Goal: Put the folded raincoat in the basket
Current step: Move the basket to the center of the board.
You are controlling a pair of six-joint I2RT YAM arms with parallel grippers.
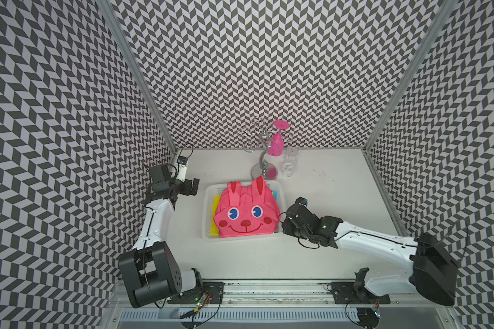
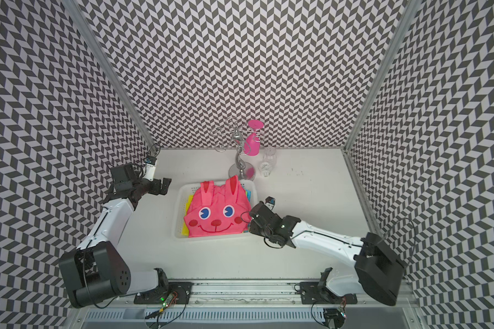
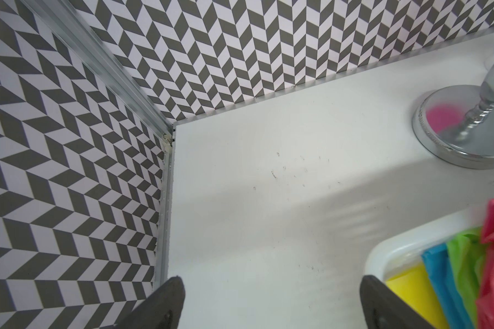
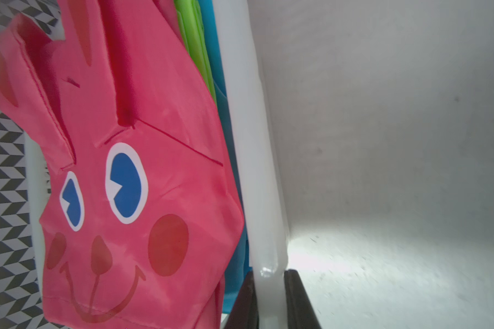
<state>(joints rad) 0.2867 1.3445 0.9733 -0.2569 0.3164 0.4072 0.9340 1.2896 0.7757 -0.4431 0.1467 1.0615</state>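
The right claw [image 4: 270, 273] pinches the rolled rim of the basket [image 4: 248, 142]. Just past its fingertips, inside the basket, the folded pink rabbit raincoat [image 4: 131, 185] lies on other coloured folds [image 3: 437, 273]. Across the basket from it, the left claw [image 3: 271, 280] stands spread wide over the table [image 3: 268, 199]. The chrome stand [image 1: 264, 159] is farther off.
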